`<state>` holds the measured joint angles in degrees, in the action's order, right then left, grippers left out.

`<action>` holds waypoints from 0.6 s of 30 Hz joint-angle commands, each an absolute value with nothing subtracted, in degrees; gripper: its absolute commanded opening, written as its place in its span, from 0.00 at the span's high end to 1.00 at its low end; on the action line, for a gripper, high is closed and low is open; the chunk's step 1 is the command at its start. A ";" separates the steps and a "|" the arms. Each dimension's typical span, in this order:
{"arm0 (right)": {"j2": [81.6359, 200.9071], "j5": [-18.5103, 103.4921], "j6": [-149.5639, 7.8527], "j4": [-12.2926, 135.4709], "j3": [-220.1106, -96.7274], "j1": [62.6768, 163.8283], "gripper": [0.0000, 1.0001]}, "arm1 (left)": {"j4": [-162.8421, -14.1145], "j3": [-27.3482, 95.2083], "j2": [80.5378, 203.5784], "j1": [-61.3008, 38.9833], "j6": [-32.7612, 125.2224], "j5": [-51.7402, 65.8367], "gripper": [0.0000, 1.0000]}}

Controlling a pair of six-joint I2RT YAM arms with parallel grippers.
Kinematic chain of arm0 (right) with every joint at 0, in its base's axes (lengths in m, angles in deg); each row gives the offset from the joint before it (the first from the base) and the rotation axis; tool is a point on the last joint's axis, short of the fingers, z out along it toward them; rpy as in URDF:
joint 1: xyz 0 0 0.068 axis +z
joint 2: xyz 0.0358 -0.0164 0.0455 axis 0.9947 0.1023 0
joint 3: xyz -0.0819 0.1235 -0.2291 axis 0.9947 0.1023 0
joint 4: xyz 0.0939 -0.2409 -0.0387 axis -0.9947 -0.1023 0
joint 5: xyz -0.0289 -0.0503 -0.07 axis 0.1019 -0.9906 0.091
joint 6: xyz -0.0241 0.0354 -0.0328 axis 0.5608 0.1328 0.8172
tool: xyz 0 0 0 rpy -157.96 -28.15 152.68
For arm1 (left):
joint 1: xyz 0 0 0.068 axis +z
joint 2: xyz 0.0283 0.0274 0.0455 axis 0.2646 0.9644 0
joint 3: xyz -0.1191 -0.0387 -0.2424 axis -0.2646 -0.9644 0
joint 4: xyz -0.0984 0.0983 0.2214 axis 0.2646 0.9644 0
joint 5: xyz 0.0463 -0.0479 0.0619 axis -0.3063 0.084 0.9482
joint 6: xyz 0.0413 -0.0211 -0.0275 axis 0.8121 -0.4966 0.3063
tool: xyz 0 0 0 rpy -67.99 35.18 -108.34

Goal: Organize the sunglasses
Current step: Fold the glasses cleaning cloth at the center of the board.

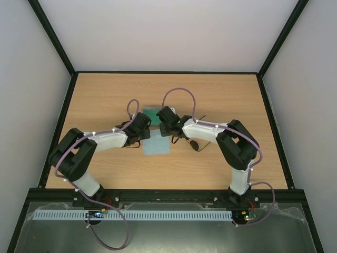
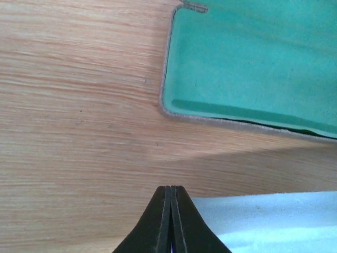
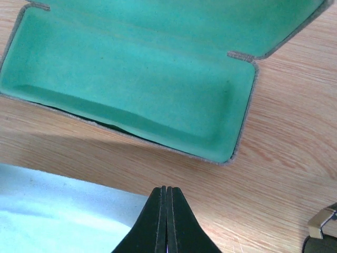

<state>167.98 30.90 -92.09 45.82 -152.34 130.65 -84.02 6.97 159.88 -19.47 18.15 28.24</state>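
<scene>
Both arms reach in toward the middle of the table (image 1: 105,95). The sunglasses (image 1: 194,143) lie flat on the wood just right of centre, a little nearer the near edge than the far one, partly under the right arm's forearm. One dark lens shows there, and a thin temple arm points toward the far edge. The right wrist view catches only a corner of them at its lower right.

The left gripper (image 2: 169,191) is closed, fingers pinching the cloth's far left corner, low over the left edge of the cloth (image 1: 157,146). The right gripper (image 3: 167,191) is likewise closed on the far right corner, low over the cloth's far edge.

The case (image 3: 131,79) lies open at the centre, just beyond the cloth toward the far edge, green lining up. Cloth and case sit near each other but apart. The sunglasses are just right of the cloth.
</scene>
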 commanded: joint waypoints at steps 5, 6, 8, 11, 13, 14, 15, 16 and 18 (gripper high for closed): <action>163.58 30.23 -92.40 45.57 -149.27 131.24 0.99 | -83.06 4.59 155.52 -19.23 17.71 28.61 0.98; 163.37 30.24 -92.47 45.56 -149.09 131.34 0.99 | -82.96 4.52 155.25 -19.31 17.69 28.52 0.98; 163.12 30.26 -92.52 45.53 -148.89 131.56 0.99 | -82.86 4.39 154.78 -19.33 17.73 28.29 0.98; 162.74 30.04 -92.65 45.40 -148.72 132.12 0.98 | -82.64 3.95 153.85 -19.30 17.53 27.99 0.98; 162.40 29.85 -92.90 45.40 -148.53 132.42 0.99 | -82.47 3.41 153.11 -19.40 17.38 27.76 0.98; 162.16 29.84 -93.07 45.40 -148.45 132.59 0.99 | -82.44 3.05 152.67 -19.48 17.32 27.71 0.98; 161.96 29.72 -93.16 45.40 -148.30 132.84 0.99 | -82.42 2.69 152.17 -19.53 17.13 27.70 0.98; 161.70 29.61 -93.37 45.35 -148.22 133.02 0.99 | -82.42 2.37 151.65 -19.57 16.92 27.64 0.98; 161.10 29.49 -93.60 45.35 -147.83 133.40 0.99 | -82.29 1.71 150.44 -19.66 16.77 27.42 0.98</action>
<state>164.00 31.45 -92.75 45.98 -149.07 132.59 -83.81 3.37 153.24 -19.49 17.45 27.19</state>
